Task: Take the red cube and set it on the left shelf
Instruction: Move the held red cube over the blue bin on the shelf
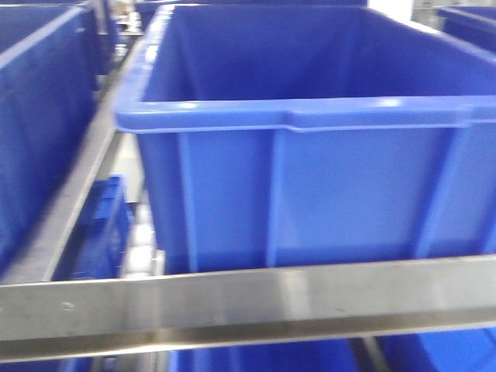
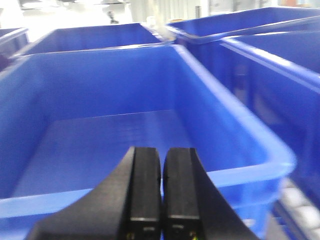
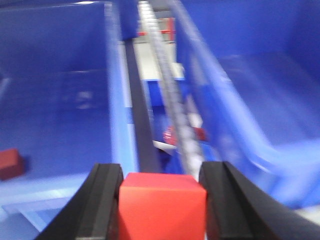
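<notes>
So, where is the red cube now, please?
The red cube is held in the right gripper, bottom centre of the right wrist view, facing the gap between blue crates.

The left hand (image 2: 161, 156) shows its two black fingers (image 2: 145, 185) brought together side by side, with only a thin slit between them and nothing gripped. The right hand (image 3: 162, 175) has its black fingers (image 3: 102, 200) spread apart, one on each side of the red cube (image 3: 162, 210), pressed against the cube's left and right faces.
</notes>
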Controlling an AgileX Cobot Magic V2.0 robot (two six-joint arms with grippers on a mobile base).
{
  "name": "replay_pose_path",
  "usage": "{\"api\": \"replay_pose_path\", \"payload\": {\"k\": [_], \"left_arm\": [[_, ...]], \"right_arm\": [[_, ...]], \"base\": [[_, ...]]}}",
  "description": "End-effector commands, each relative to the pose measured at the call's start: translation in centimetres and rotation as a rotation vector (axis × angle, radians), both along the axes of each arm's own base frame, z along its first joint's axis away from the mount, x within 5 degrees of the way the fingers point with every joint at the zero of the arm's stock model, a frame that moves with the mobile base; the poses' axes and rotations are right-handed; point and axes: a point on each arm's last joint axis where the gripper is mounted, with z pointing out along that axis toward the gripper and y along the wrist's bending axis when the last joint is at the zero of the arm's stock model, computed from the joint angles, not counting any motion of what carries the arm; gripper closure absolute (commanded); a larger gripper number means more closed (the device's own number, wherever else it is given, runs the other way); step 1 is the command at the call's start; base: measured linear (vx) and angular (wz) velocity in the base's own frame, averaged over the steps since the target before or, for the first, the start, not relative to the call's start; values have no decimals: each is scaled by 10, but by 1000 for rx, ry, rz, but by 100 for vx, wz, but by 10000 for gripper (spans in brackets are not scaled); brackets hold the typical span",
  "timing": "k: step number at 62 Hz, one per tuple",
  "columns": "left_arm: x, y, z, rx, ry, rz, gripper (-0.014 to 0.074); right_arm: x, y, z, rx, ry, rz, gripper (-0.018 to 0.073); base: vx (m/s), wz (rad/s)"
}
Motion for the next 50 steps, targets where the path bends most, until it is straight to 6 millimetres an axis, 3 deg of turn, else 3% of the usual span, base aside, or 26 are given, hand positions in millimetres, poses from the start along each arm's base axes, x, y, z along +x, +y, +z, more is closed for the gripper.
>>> {"api": "replay_pose_path", "payload": {"k": [1, 50], "left_arm": [[1, 0, 0, -8, -52, 3, 491], [1, 0, 0, -8, -52, 3, 491]], "right_arm": [[1, 0, 17, -19, -107, 3, 502], [1, 0, 17, -19, -107, 3, 502]], "base": [[9, 52], [3, 10]]}}
